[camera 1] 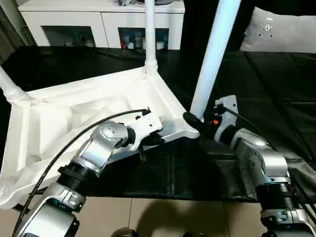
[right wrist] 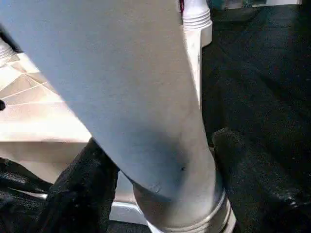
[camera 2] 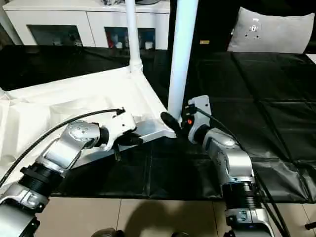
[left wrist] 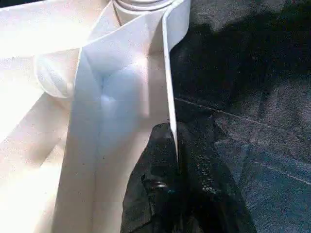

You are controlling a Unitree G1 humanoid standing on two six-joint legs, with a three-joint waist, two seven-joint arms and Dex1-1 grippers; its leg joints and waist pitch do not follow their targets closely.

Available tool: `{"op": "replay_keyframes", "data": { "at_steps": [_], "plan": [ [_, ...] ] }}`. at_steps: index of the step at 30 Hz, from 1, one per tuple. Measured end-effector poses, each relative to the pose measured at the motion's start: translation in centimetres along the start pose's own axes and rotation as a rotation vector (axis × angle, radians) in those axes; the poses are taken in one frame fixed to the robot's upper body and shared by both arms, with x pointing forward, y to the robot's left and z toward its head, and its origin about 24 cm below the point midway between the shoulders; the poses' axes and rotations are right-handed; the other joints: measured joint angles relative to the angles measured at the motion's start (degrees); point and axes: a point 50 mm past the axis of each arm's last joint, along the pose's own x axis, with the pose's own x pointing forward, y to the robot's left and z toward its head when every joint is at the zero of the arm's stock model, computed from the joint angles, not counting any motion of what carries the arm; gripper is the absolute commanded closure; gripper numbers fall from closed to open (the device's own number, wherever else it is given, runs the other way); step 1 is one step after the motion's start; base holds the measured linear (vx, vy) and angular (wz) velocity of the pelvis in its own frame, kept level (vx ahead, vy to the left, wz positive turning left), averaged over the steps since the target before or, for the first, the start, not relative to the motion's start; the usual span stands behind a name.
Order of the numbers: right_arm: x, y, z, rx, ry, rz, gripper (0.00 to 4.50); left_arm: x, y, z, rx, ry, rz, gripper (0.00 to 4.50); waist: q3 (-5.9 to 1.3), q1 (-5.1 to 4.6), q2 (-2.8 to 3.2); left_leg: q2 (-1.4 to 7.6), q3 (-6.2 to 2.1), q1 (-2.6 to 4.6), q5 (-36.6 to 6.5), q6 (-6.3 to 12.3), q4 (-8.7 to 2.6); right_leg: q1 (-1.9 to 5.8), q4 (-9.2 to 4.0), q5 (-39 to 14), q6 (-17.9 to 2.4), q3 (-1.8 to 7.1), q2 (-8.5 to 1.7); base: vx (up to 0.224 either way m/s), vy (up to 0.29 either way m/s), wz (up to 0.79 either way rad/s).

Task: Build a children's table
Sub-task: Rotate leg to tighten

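Observation:
The children's table top [camera 1: 74, 113] lies upside down on a black mat, ribbed underside up. One white leg [camera 1: 149, 34] stands upright in the far corner socket and another leg [camera 1: 10, 86] rises at the left corner. A third leg [camera 1: 212, 59] leans in the near right corner socket. My right gripper [camera 1: 197, 121] grips the base of the third leg, with a black finger [right wrist: 82, 194] pressed on each side. My left gripper [left wrist: 170, 160] is shut on the thin rim [left wrist: 167, 97] of the top's near edge, a little left of that corner.
A white cabinet [camera 1: 98, 24] with glass doors stands behind the work. A grey cushion [camera 1: 281, 29] lies at the back right. The black mat [camera 1: 276, 89] spreads out to the right of the table top; tiled floor [camera 1: 163, 217] shows in front.

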Motion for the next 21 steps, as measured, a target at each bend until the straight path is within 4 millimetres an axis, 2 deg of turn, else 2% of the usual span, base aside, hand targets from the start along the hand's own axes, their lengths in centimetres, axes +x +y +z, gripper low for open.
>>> {"op": "replay_keyframes", "data": {
  "at_steps": [8, 14, 21],
  "plan": [
    [-0.4, -0.6, 0.3, -0.038, 0.039, 0.052, 2.29, -0.4, 0.1, -0.3, 0.011, 0.011, -0.021, 4.5, -0.05, -0.08, -0.09, 0.11, 0.02, 0.04, 0.0, 0.0, 0.18, 0.0, 0.21, 0.0, 0.0, 0.0, 0.04, 0.0, 0.0, 0.0],
    [-0.6, -1.0, 0.4, -0.073, 0.12, 0.193, 2.49, -1.7, 0.1, -1.3, 0.047, 0.027, -0.096, 4.5, -0.13, -0.11, -0.23, 0.24, 0.04, 0.1, -0.02, -0.03, 0.56, 0.01, 0.6, 0.0, 0.0, 0.0, 0.09, 0.0, 0.0, 0.0],
    [-1.0, -0.9, 0.6, -0.164, 0.219, 0.356, 2.56, -2.2, -0.1, -1.6, 0.08, 0.048, -0.171, 4.5, -0.28, 0.0, -0.47, 0.36, 0.04, 0.2, -0.02, -0.04, 1.03, 0.19, 0.92, 0.0, -0.01, 0.0, 0.08, 0.0, 0.0, 0.0]
  ]
}}
